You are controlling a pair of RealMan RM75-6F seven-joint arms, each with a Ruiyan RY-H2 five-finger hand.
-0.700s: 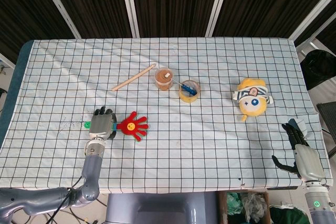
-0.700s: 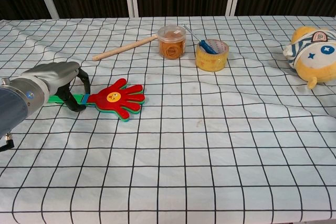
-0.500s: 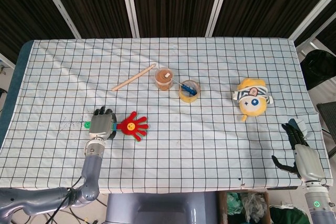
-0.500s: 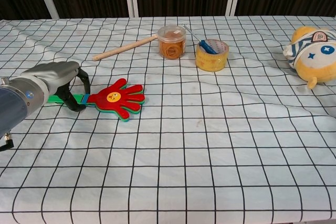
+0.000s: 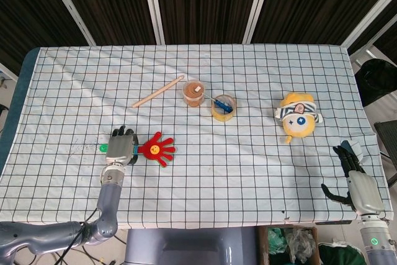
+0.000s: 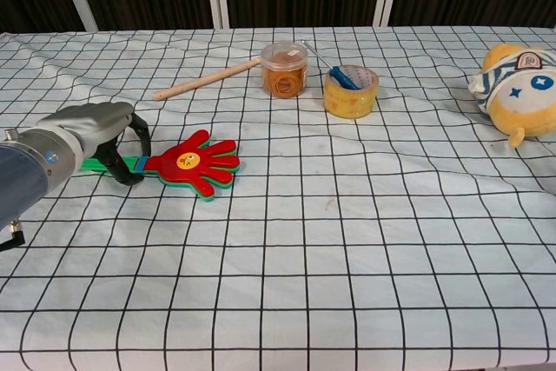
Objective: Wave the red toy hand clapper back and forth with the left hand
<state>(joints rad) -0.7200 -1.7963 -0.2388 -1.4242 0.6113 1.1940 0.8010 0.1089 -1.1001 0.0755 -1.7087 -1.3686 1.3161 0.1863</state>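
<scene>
One red clapper (image 6: 193,162) lies flat on the checked cloth (image 5: 248,153) at about eight o'clock. The left hand (image 6: 91,132) curls over its green handle; a firm grip cannot be told. The right hand (image 5: 358,185), at four o'clock, is spread and empty. One stick (image 5: 158,91), one jar (image 5: 193,93), one tape roll (image 5: 223,107), one plush toy (image 5: 296,115).

red clapper (image 6: 193,162) w/ green handle, b&w checked cloth (image 6: 347,241).

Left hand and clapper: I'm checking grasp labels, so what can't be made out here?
- Head view: the left hand covers the clapper handle, hiding the finger contact.
- Chest view: left hand fingers curl over the green handle; whether they clamp it is unclear.
- Chest view: right hand is out of frame.
</scene>
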